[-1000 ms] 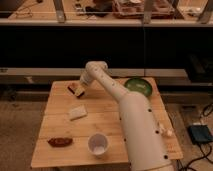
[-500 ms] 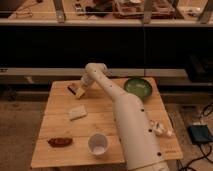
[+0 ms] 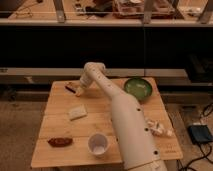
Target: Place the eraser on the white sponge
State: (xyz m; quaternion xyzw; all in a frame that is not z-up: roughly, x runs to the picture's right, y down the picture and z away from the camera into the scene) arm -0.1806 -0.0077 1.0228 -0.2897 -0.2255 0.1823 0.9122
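Note:
The eraser, a small dark flat block, lies at the far left corner of the wooden table. My gripper is down at the eraser's right end, touching or nearly touching it. The white arm slopes up from the near right of the table to that corner. The white sponge, a pale square pad, lies flat on the table nearer the camera than the eraser, apart from the gripper.
A green bowl sits at the far right. A white paper cup stands near the front edge, with a reddish-brown oblong lump to its left. A white crinkled packet lies at the right. Dark shelving runs behind the table.

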